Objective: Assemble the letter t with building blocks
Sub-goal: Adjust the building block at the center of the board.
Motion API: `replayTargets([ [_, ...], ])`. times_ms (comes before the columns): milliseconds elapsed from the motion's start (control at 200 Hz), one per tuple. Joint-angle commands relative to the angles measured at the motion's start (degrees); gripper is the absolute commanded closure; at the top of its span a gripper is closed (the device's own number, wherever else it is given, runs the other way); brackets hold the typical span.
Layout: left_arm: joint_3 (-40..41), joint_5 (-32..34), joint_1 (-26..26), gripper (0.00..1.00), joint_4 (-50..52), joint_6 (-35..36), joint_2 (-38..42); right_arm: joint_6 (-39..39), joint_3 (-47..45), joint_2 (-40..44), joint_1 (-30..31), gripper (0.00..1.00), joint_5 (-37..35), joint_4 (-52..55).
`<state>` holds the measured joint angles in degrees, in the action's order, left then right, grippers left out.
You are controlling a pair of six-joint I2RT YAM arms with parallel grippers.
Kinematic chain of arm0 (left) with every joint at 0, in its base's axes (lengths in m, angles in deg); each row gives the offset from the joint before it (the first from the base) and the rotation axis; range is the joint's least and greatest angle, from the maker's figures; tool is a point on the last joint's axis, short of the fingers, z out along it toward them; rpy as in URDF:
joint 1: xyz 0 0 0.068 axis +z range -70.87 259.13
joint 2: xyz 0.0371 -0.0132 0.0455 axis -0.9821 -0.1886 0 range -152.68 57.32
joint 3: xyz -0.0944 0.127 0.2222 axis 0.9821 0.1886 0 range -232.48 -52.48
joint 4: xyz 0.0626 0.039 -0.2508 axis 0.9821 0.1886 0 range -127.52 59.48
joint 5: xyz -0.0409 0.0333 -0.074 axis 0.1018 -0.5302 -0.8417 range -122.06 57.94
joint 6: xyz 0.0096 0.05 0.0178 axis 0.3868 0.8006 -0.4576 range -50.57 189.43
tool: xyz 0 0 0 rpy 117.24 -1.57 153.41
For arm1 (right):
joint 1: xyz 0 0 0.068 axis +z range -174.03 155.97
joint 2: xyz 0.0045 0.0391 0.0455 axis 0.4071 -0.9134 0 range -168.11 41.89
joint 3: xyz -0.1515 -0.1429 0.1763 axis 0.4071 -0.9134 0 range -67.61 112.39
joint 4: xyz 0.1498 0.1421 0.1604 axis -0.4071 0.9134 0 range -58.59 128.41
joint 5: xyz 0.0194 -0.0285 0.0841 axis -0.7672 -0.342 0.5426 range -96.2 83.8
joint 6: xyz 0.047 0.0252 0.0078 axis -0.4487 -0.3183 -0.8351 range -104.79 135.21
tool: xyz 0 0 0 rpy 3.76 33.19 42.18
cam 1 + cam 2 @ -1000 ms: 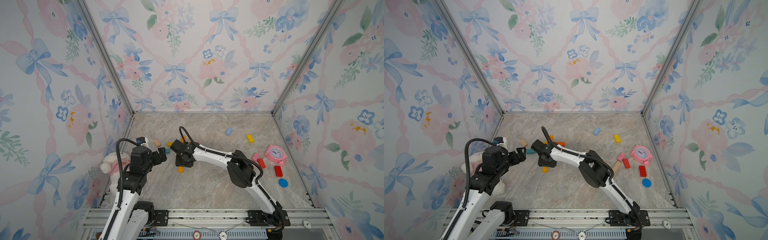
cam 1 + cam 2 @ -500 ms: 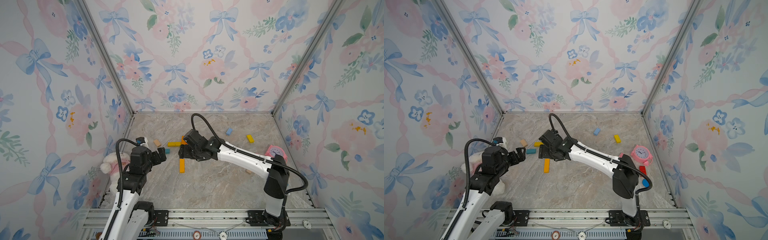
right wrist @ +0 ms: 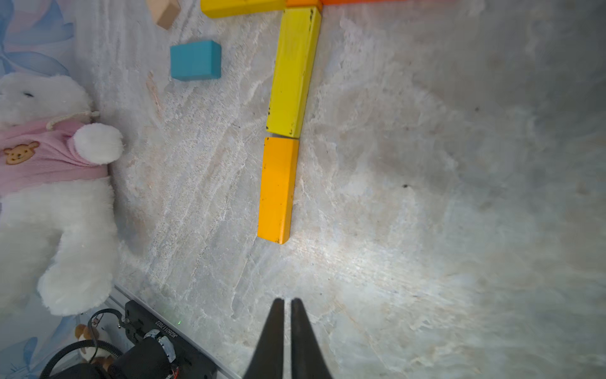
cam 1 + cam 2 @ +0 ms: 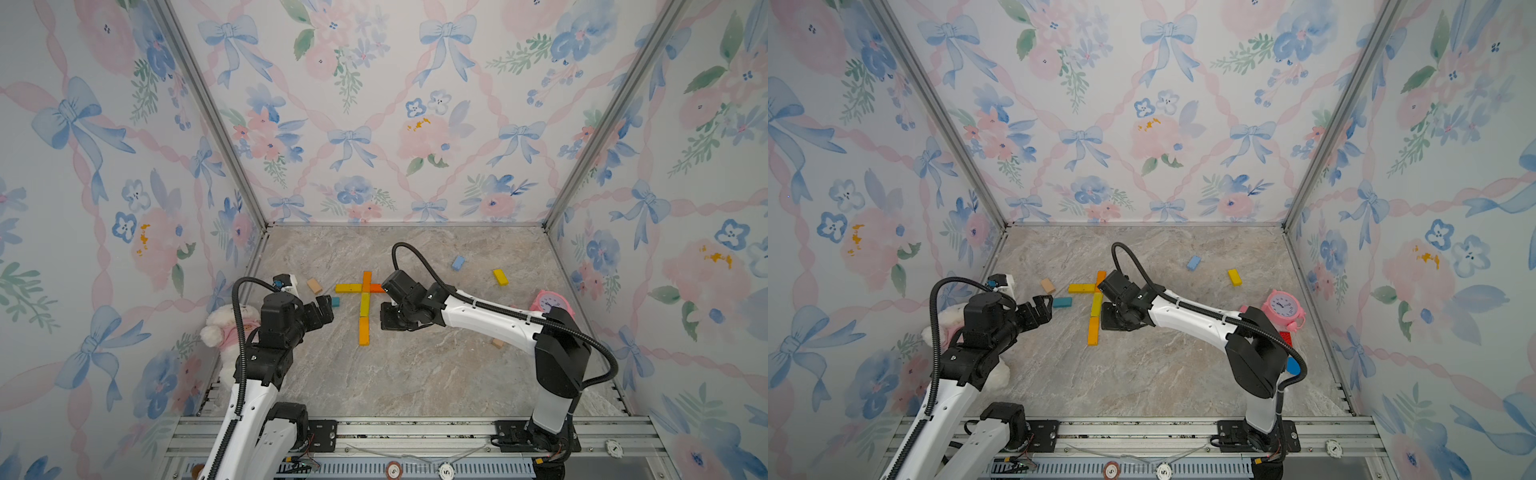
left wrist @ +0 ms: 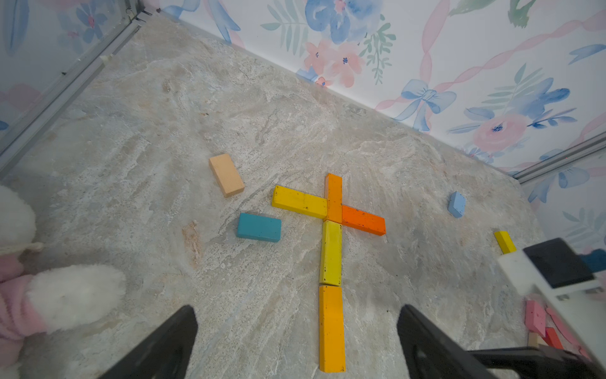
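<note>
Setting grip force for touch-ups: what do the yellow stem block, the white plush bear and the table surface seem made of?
The yellow stem block: probably painted wood, matte; paint is chipped dark along the edges.
The white plush bear: soft fluffy pile fabric, pink ribbed top.
The table surface: grey-beige veined marble look; stone or printed sheet, cannot tell.

Marble tabletop [image 4: 415, 374] from my seat: block cross [image 4: 365, 305] lies flat between left pincer [image 5: 296, 310] and right pincer [image 3: 284, 300]. Teal block [image 5: 259, 227] and bare wood block [image 5: 227, 175] sit near the left pincer. Light blue block [image 4: 458, 263], yellow block [image 4: 500, 277] and pink clock [image 4: 552, 301] are well off the right pincer's outer side. Plush bear [image 3: 55, 183] is on the left pincer's outer side.
</note>
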<state>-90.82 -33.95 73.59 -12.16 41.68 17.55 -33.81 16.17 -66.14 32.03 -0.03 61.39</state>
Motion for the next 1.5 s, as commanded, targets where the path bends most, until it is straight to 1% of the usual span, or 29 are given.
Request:
replayTargets([
  [0,0.9,-0.7,0.3,0.02,-0.4,-0.4,0.9,-1.8,-0.5,-3.2,1.1,0.96,3.2,-4.0],
  [85,1.0,-0.6,0.4,0.02,-0.4,-0.3,1.1,-3.4,-1.7,-5.5,1.1,0.99,4.6,-6.4],
  [515,0.9,0.0,0.4,0.02,-0.4,-0.3,1.3,-6.4,-4.5,-9.4,1.5,0.99,5.8,-11.0],
  [1495,0.9,0.3,0.4,0.02,-0.4,-0.2,1.5,-7.3,-2.8,-13.8,1.3,0.99,5.8,-12.8],
])
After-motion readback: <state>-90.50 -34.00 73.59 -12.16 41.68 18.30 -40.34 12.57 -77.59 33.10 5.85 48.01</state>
